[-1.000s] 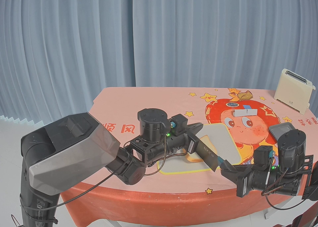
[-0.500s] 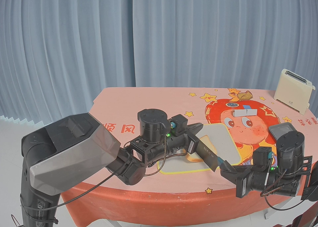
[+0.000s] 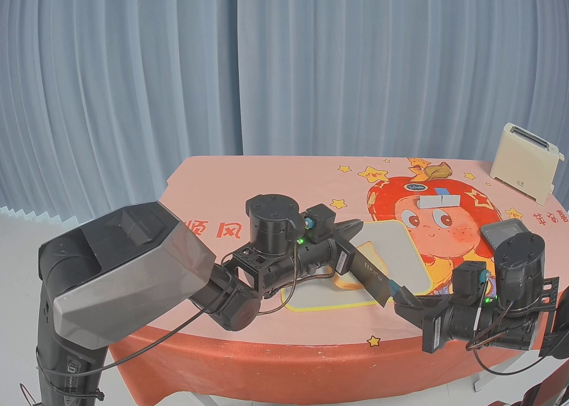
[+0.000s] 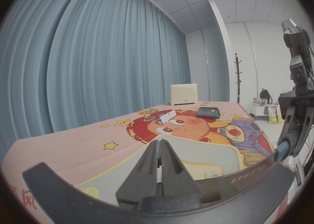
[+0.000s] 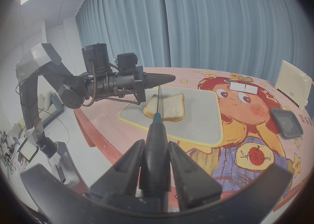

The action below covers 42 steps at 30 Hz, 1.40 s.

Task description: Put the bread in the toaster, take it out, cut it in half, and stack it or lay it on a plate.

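The bread (image 5: 165, 107) lies near the cutting board's (image 5: 199, 120) middle. The right gripper (image 5: 155, 145), clamped on the knife (image 5: 157, 121) handle, holds the blade edge-down along the slice's midline. The left gripper (image 5: 165, 78), fingers together, hovers just beyond the blade tip.

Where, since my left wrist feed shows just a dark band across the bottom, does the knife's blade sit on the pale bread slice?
Observer: In the right wrist view the dark-handled knife stands edge-on across about the middle of the tan-crusted white bread slice, which lies on the grey cutting board with a yellow rim.
Operator: Is the handle gripped?
Observer: The right end effector is shut on the handle.
Operator: And my own end effector?
Observer: The left end effector, shut, hangs close to the knife's tip, above the slice; whether it touches anything I cannot tell.
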### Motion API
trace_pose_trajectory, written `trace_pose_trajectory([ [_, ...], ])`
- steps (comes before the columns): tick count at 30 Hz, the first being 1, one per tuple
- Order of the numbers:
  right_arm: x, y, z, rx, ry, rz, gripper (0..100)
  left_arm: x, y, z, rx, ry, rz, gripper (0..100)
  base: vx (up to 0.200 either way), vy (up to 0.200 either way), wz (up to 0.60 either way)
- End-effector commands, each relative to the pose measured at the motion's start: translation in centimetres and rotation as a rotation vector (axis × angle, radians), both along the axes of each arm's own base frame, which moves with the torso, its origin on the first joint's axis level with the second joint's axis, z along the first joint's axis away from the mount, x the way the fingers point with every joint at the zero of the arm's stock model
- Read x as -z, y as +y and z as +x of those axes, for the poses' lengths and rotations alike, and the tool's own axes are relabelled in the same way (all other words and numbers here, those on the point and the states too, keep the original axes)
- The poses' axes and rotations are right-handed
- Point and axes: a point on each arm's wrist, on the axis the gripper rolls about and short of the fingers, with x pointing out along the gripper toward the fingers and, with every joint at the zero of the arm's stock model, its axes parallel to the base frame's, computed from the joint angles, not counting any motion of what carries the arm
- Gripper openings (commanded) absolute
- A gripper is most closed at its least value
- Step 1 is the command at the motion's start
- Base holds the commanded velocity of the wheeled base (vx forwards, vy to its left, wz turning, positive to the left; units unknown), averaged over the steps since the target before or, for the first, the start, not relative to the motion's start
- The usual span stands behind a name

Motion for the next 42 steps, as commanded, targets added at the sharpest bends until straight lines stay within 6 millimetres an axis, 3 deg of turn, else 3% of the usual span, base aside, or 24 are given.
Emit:
trace_pose_trajectory([
  [1, -1.0, -0.5, -0.3, 0.007, -0.036, 0.03, 0, 0.6, -0.4, -0.6, 0.015, 0.016, 0.014, 0, 0.0, 0.0, 0.0],
  [9, -0.5, -0.4, -0.1, 0.008, -0.018, 0.015, 0, 0.3, -0.5, -0.5, 0.015, 0.007, 0.006, 0, 0.0, 0.0, 0.0],
  [24, -0.2, -0.2, 0.1, 0.008, -0.01, 0.008, 0, -3.2, -0.1, -0.5, 0.007, -0.059, -0.055, 0, 0.0, 0.0, 0.0],
  [39, 0.0, -0.2, 0.1, 0.006, -0.008, 0.0, 0, -2.1, 0.5, -0.1, -0.008, -0.035, -0.032, 0, 0.0, 0.0, 0.0],
  [42, 0.0, -0.3, 0.0, 0.004, -0.004, -0.003, 0, -0.7, 0.4, 0.1, -0.009, -0.014, -0.012, 0, 0.0, 0.0, 0.0],
])
